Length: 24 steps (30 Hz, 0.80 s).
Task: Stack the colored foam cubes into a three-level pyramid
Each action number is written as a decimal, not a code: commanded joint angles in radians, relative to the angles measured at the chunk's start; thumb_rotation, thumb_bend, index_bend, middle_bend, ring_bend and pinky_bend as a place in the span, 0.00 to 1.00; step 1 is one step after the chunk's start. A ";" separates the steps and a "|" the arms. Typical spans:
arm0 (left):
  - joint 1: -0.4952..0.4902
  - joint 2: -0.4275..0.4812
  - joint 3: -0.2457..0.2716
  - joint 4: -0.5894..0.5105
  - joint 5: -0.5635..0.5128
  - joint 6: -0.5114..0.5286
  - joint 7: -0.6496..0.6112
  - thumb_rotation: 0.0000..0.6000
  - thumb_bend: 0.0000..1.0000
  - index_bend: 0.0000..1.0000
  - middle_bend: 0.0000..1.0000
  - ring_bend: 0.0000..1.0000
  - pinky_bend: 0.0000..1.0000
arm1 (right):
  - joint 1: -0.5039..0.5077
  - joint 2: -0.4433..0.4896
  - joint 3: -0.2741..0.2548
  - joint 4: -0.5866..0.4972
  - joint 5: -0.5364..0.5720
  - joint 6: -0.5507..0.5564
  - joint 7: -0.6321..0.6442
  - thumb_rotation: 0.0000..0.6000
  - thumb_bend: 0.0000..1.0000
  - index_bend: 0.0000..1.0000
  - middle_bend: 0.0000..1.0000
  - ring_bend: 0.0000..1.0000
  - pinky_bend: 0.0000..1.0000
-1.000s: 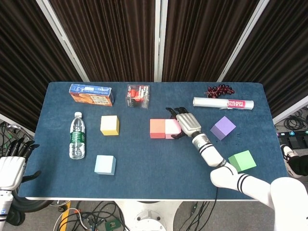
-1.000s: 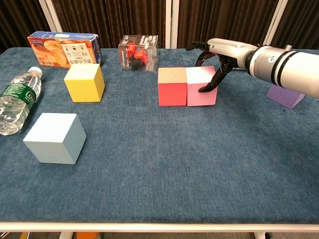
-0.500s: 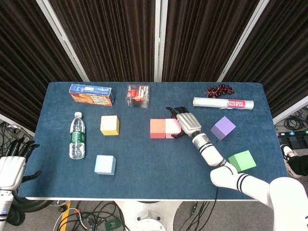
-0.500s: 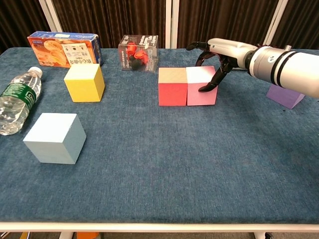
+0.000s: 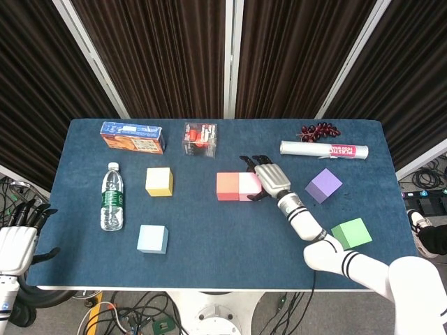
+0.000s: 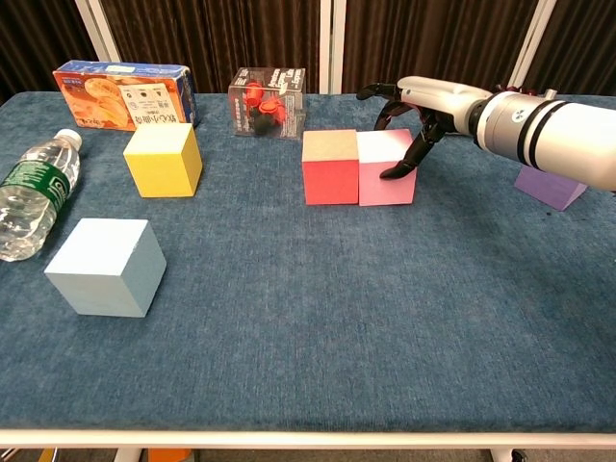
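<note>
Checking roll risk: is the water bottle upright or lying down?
Lying down. The water bottle rests on its side on the table, cap toward the back edge.

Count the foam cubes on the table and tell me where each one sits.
6: yellow cube and light blue cube at left; red cube touching pink cube mid-table; purple cube and green cube at right. None appears hidden.

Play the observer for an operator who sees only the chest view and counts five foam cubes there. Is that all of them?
Observer: No. A sixth, the green cube, sits near the front right of the table.
Operator: Where is the left hand?
Observer: The left hand is off the front left corner, holding nothing, fingers apart.
Operator: Anything behind the purple cube?
Observer: A plastic wrap roll lies near the back edge.
</note>
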 commanded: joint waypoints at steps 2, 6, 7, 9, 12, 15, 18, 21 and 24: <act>0.000 0.000 0.001 0.001 0.001 0.000 0.000 1.00 0.00 0.21 0.15 0.05 0.08 | -0.001 0.002 0.000 -0.004 0.001 0.001 -0.003 1.00 0.15 0.00 0.35 0.04 0.00; 0.000 0.000 0.001 0.001 0.003 0.001 0.000 1.00 0.00 0.21 0.15 0.05 0.08 | -0.004 0.009 -0.001 -0.014 0.004 0.003 -0.005 1.00 0.15 0.00 0.32 0.03 0.00; -0.001 0.000 0.002 0.001 0.005 0.000 0.001 1.00 0.00 0.21 0.15 0.05 0.08 | -0.006 0.011 -0.002 -0.017 0.005 0.004 -0.006 1.00 0.15 0.00 0.31 0.02 0.00; -0.003 0.001 0.001 -0.001 0.006 -0.002 0.003 1.00 0.00 0.21 0.15 0.05 0.08 | -0.009 0.015 -0.002 -0.021 0.007 0.005 -0.007 1.00 0.15 0.00 0.29 0.02 0.00; -0.006 0.003 0.001 -0.003 0.008 -0.005 0.008 1.00 0.00 0.21 0.15 0.05 0.08 | -0.013 0.021 -0.003 -0.028 0.011 0.006 -0.010 1.00 0.15 0.00 0.28 0.02 0.00; -0.010 0.007 0.003 -0.009 0.011 -0.010 0.014 1.00 0.00 0.21 0.15 0.05 0.08 | -0.014 0.025 -0.002 -0.036 0.016 0.006 -0.013 1.00 0.15 0.00 0.27 0.02 0.00; -0.012 0.009 0.002 -0.012 0.014 -0.009 0.017 1.00 0.00 0.21 0.15 0.05 0.08 | -0.013 0.025 -0.001 -0.037 0.021 0.005 -0.017 1.00 0.15 0.00 0.27 0.02 0.00; -0.012 0.010 0.002 -0.014 0.013 -0.010 0.017 1.00 0.00 0.21 0.15 0.05 0.08 | -0.010 0.022 0.000 -0.036 0.024 0.002 -0.022 1.00 0.15 0.00 0.27 0.02 0.00; -0.010 0.010 0.002 -0.014 0.010 -0.008 0.015 1.00 0.00 0.21 0.15 0.05 0.08 | -0.009 0.019 0.001 -0.035 0.028 0.002 -0.023 1.00 0.15 0.00 0.27 0.02 0.00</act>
